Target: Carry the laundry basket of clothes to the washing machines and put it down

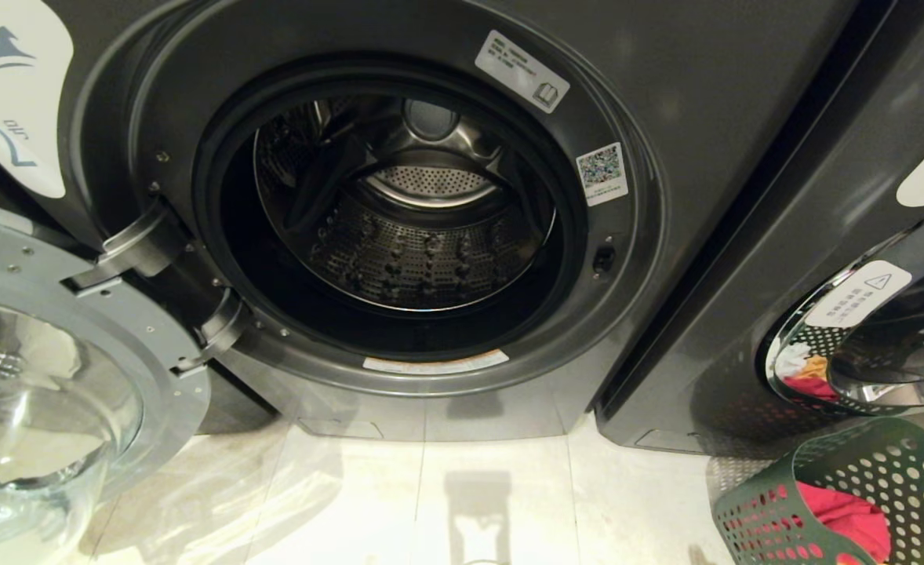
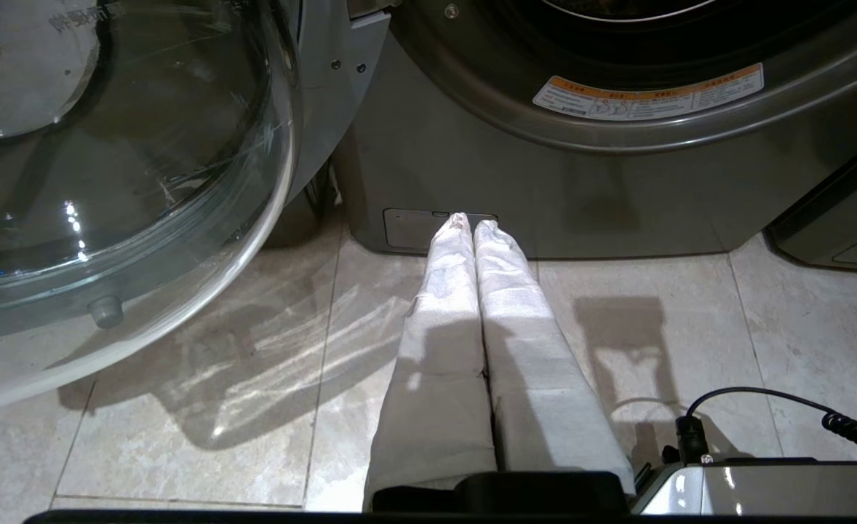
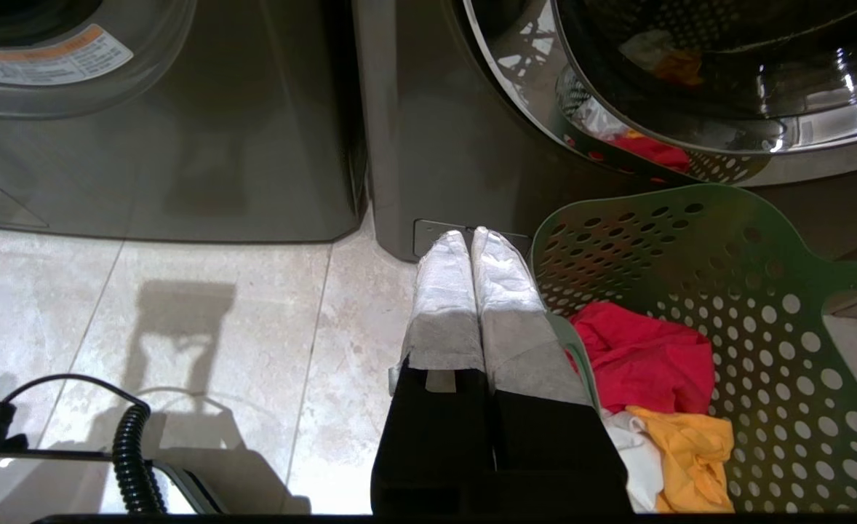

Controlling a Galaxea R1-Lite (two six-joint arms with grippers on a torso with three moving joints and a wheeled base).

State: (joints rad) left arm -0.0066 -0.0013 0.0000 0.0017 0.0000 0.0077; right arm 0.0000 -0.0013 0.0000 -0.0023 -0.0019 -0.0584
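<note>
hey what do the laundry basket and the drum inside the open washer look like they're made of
Laundry basket: likely matte green plastic, its thin moulded wall pierced with round holes. Drum: apparently bare steel, shiny and perforated, reflecting light.

Count, from where I stand:
- Washing machines point(image 1: 666, 118): 2 in view, side by side; 1 w/ door open, 1 w/ door shut.
- Laundry basket point(image 3: 727, 291): 1.
- Clothes point(image 3: 647, 360) in basket: 3 pcs, i.e. 1 red, 1 white, 1 yellow-orange.
- Left gripper point(image 2: 470, 222), right gripper point(image 3: 470, 234): 2 total.
- QR label point(image 1: 602, 173): 1 on open machine's door ring.
</note>
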